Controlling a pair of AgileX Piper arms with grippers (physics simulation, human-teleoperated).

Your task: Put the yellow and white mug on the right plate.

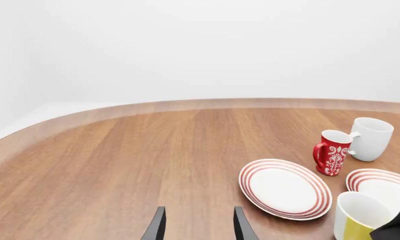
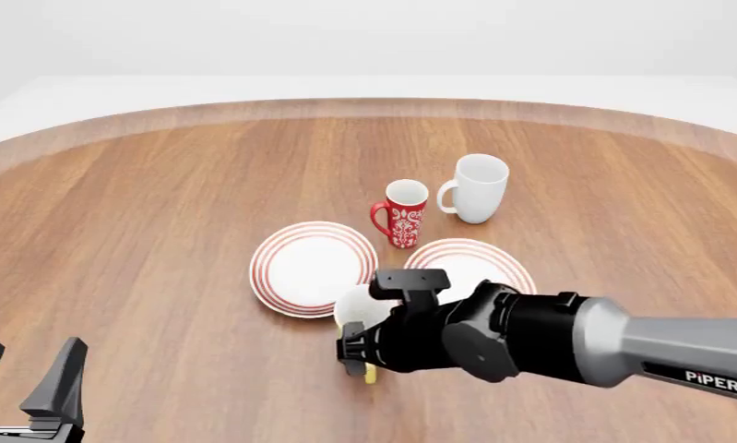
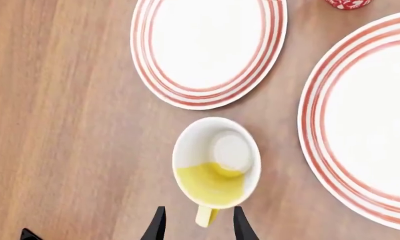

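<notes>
The yellow and white mug [image 3: 217,162] is standing on the table [image 2: 159,231], just beside the right plate [image 3: 367,130] — not yet on it. The right pincer [image 3: 195,227] is being held spread around the mug's handle [image 3: 206,215]. Next, a squeeze and a lift are needed. The left pincer [image 1: 196,225] is spread too — nothing is being held.

It was a bare simulated tabletop scene: a straight-edged wooden table [image 2: 159,231] before blank white walls [image 2: 343,37], with plates [image 2: 313,266] and mugs [image 2: 477,187] toward one o'clock.
</notes>
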